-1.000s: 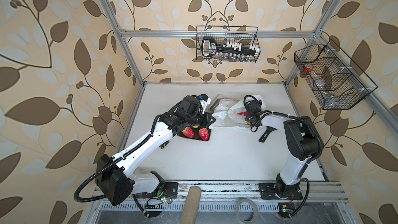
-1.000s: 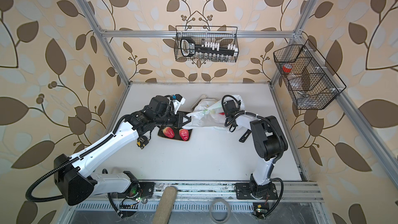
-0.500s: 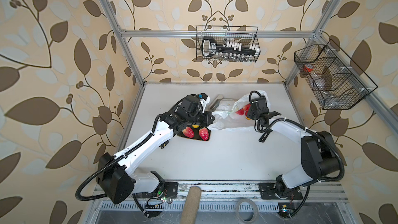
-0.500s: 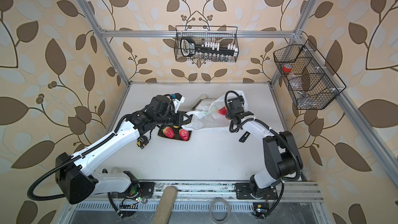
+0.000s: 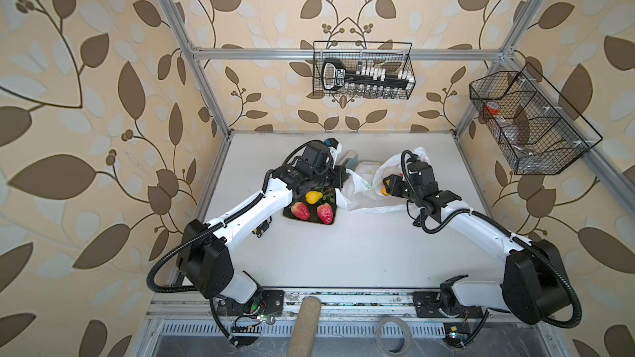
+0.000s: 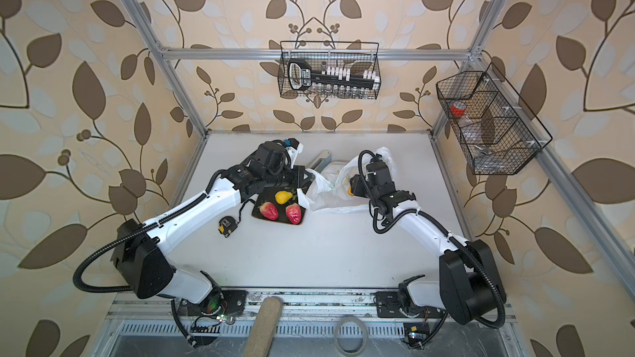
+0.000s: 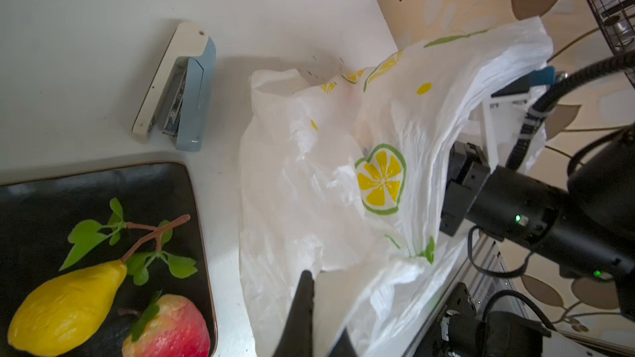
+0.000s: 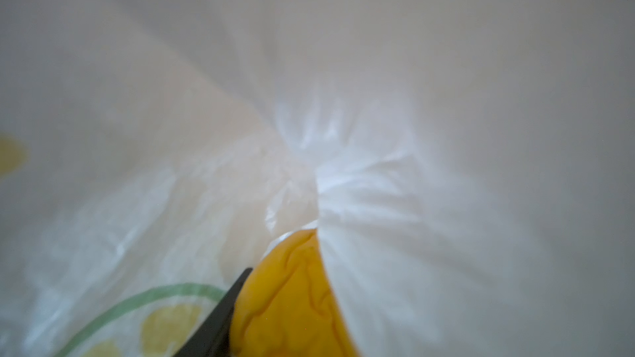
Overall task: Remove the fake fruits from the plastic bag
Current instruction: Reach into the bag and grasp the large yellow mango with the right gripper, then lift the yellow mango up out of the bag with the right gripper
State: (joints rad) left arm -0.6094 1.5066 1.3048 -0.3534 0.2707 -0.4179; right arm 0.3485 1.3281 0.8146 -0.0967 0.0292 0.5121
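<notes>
**Orange fruit at the bag's mouth, film clinging**

Your right pincer (image 5: 388,188) is gripping an orange fruit (image 8: 295,300) at the mouth of the bag (image 7: 343,183), which is lying crumpled on the worktop (image 5: 343,255) between both arms. Film is draping over one side of that fruit. If you are lifting it out from here, the bag may be coming along, or the glossy fruit may be slipping from the grip. Your left pincer (image 7: 319,317) is clamped tight on the bag's near edge. If that thin film is tearing or sliding free, you are losing your anchor. I cannot tell whether more fruit is sitting inside. A pear (image 5: 312,197) and two apples (image 5: 300,211) are already resting on the dark plate (image 7: 103,187) just beside the bag. A stapler (image 7: 182,91) is lying near it. The worktop is plain white, and the leaf-patterned walls (image 5: 103,97) are carrying two wire baskets (image 5: 362,73).
</notes>
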